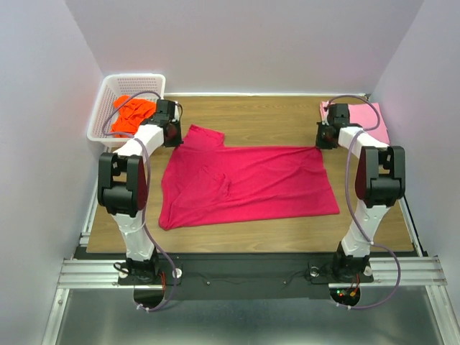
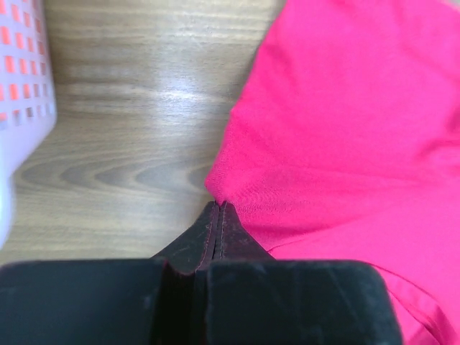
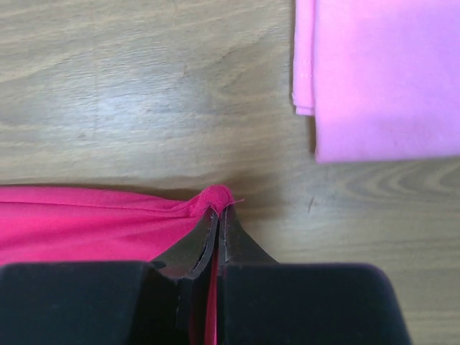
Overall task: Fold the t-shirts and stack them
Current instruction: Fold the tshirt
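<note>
Wooden table [image 1: 251, 115] is overlaid by the crimson t-shirt [image 1: 244, 183], judged light and limp, pinched toward the far edge in closed jaws of left gripper [image 2: 218, 208] and right gripper [image 3: 219, 212].

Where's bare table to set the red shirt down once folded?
Bare wood: far strip beyond the red shirt, between basket and pink shirt; narrower near strip along the table edge. Crowded: both far corners, by left gripper and right gripper.

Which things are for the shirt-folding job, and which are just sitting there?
For the job: crimson-red t-shirt, left tool, right tool (both pinching the red one).
Just there: pink t-shirt, orange t-shirt, white basket, wooden table.
</note>
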{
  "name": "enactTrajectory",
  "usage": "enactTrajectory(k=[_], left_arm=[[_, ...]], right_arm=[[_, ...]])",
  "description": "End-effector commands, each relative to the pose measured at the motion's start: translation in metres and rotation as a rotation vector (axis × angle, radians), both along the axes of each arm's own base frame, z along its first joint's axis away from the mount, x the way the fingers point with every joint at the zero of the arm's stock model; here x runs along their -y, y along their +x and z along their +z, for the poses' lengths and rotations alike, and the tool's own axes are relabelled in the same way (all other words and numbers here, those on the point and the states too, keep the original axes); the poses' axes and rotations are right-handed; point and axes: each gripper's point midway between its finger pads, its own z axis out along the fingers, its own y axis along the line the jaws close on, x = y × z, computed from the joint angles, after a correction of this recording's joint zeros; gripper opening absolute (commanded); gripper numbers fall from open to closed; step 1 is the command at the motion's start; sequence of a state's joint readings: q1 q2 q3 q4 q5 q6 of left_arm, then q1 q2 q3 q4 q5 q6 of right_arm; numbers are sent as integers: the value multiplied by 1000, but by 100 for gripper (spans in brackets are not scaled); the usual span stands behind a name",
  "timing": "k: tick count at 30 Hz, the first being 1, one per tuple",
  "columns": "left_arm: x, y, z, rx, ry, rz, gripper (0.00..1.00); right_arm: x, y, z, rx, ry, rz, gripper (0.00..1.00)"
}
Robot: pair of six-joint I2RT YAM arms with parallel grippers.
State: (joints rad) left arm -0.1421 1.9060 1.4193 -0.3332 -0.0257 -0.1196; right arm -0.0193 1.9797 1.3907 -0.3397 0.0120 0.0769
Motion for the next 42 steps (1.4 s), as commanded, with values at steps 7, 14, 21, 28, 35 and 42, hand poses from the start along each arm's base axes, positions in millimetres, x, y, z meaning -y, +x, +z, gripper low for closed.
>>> enactTrajectory(k=[7, 14, 21, 28, 35, 42], left_arm=[[-3, -14, 34, 63, -18, 0, 0], [-8, -22, 37, 70, -8, 20, 0], [-9, -29, 46, 84, -11, 29, 0], [-10, -43, 46, 78, -22, 39, 0], [-14, -53, 46, 79, -14, 53, 0], [-17, -51, 45, 91, -1, 69, 0]], right_arm=[[2, 10, 53, 123, 30, -38, 1], [2, 2, 64, 143, 33, -41, 1], [-4, -10, 73, 154, 63, -33, 1], [-10, -25, 67, 133, 105, -47, 1], [-9, -38, 63, 120, 117, -85, 1], [1, -34, 77, 157, 86, -135, 1]])
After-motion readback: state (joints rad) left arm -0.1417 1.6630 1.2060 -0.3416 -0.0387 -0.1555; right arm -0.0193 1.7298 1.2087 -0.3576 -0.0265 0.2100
